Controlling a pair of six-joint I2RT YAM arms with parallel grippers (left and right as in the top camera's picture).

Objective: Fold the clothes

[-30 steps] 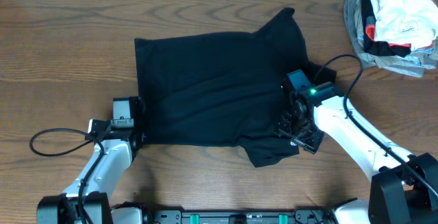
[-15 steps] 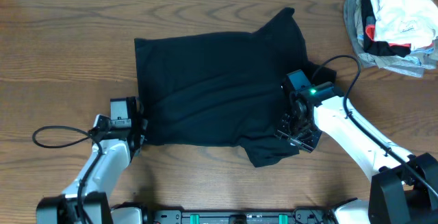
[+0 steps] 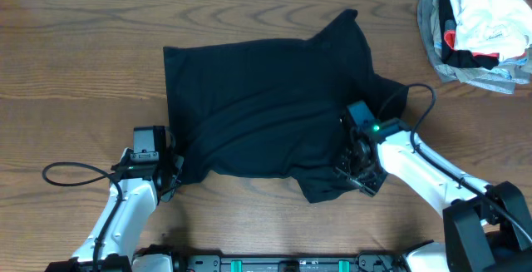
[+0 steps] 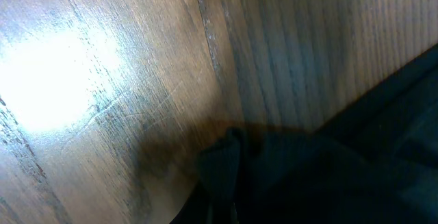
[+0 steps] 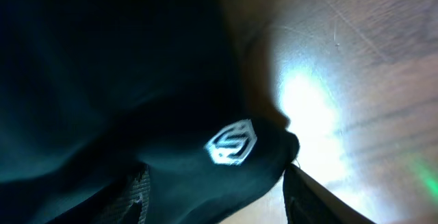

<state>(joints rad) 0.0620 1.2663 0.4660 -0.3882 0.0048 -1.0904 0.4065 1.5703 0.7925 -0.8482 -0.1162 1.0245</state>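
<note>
The clothes (image 3: 266, 97), a black T-shirt, lie spread over the middle of the wooden table. My left gripper (image 3: 170, 170) is at the shirt's near left corner. In the left wrist view that gripper (image 4: 221, 214) is shut on a puckered bit of the black fabric (image 4: 229, 155). My right gripper (image 3: 356, 170) is at the shirt's near right part, beside a sleeve. In the right wrist view a thick fold of the shirt with a white logo (image 5: 231, 142) fills the gap between its fingers (image 5: 133, 190), and the right gripper (image 5: 215, 183) is still partly open around it.
A heap of white, grey, red and black garments (image 3: 478, 31) sits at the far right corner. Bare table (image 3: 75, 56) lies left of the shirt. A black cable (image 3: 66, 172) loops beside the left arm.
My left gripper closed on the shirt's near left corner and drew back toward the near edge. The right gripper narrowed on the fold and shifted slightly nearer.
</note>
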